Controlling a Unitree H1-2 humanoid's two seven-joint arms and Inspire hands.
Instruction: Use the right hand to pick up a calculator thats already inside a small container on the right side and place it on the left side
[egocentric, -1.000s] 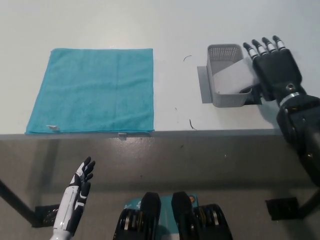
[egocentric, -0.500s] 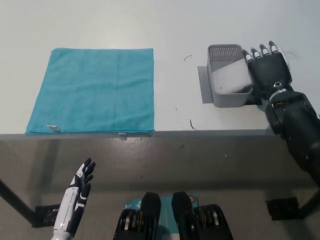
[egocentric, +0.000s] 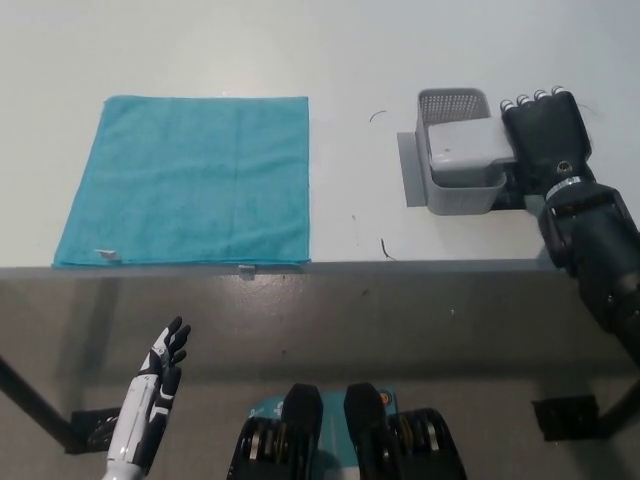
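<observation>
Grey mesh plastic forms the small container at about two o'clock on the white table, and the calculator lies tilted inside it, its pale back rising above the rim. The black right hand sits just beside the container's three-o'clock wall, palm down, fingers curled in and held close together, and the calculator is gripped. My reading is that the task stands at the grasp, before the lift. The next move calls for the fingers to keep hold of the calculator and lift it clear of the rim before carrying it toward nine o'clock. A teal cloth covers the left side, well apart from the container, with bare table between them, so the crossing has open room. The table's near edge runs close below the container at six o'clock, leaving little margin there. The white left hand rests low at seven o'clock, off the table, fingers loosely spread.
</observation>
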